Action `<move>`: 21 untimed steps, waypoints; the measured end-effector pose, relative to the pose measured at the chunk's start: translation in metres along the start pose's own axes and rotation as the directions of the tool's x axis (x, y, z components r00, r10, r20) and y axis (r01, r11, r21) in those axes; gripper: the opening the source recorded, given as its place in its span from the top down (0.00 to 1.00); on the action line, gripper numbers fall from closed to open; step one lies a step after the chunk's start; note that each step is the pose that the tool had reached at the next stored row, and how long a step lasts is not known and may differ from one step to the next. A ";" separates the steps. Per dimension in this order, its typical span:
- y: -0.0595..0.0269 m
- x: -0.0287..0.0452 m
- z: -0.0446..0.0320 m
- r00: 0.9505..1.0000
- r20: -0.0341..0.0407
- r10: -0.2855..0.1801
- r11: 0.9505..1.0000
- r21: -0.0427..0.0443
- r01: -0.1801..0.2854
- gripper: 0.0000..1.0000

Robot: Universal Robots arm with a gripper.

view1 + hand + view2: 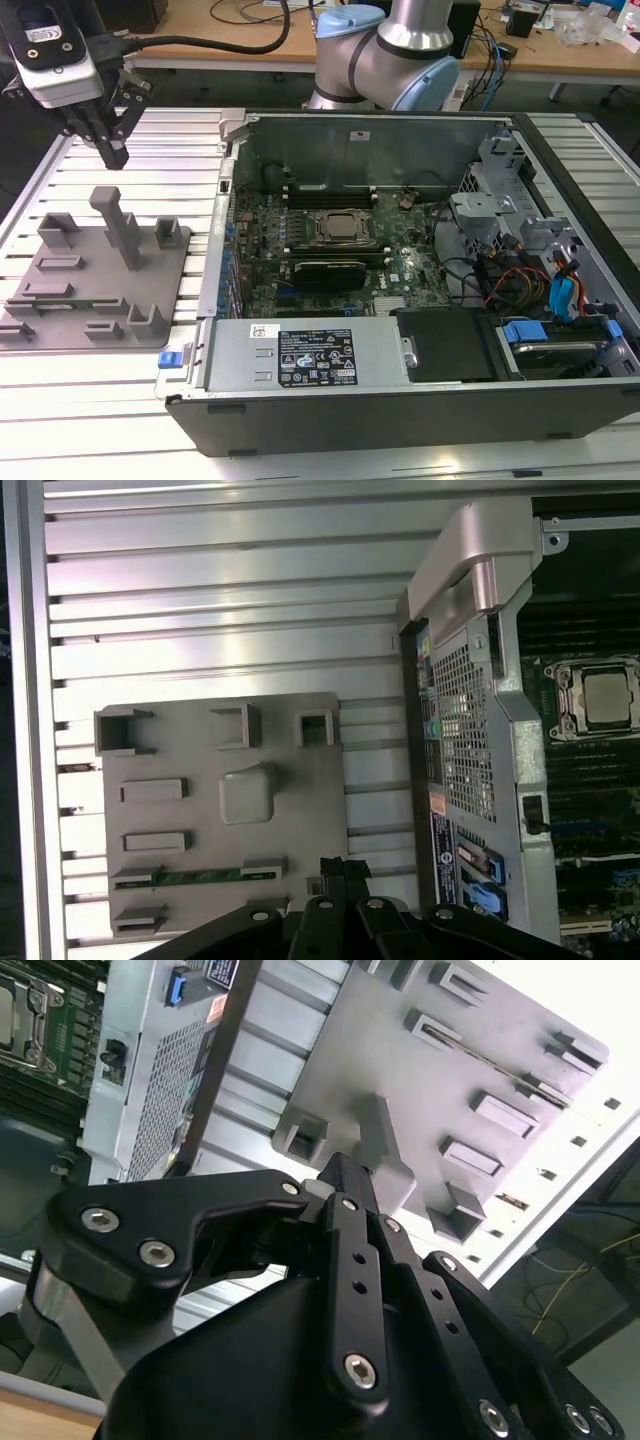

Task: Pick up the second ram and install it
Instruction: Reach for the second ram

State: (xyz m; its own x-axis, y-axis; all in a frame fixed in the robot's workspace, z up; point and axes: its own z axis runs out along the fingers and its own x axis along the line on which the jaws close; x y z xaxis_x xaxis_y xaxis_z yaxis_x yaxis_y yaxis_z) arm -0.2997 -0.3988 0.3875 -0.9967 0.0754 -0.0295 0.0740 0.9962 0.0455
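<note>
One gripper [113, 158]: fingers closed together with nothing between them, hanging above the holder.
Ram [195, 877]: green stick lying in a long slot of the grey holder [95, 290], clear of the gripper.
Post [120, 225]: upright mid-holder, the nearest obstacle.
Open room: bare ribbed table [165, 150] around the holder.
Case [400, 415]: open, its wall just beside the holder.

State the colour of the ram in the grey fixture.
The second ram is dark green, clearest in the first wrist view.
</note>
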 end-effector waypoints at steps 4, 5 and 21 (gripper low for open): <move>-0.0006 0.0075 0.0005 1.000 0.000 0.000 1.000 0.000 0.000 0.92; -0.0007 0.0093 0.0006 1.000 0.000 0.000 1.000 0.000 0.000 0.92; -0.0039 0.0491 0.0040 1.000 0.000 0.000 1.000 0.000 0.000 0.92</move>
State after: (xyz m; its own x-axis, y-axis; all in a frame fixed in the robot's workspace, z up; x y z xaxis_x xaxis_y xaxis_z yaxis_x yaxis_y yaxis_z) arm -0.3488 -0.3988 0.3819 -0.9967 0.0753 -0.0295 0.0739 0.9962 0.0455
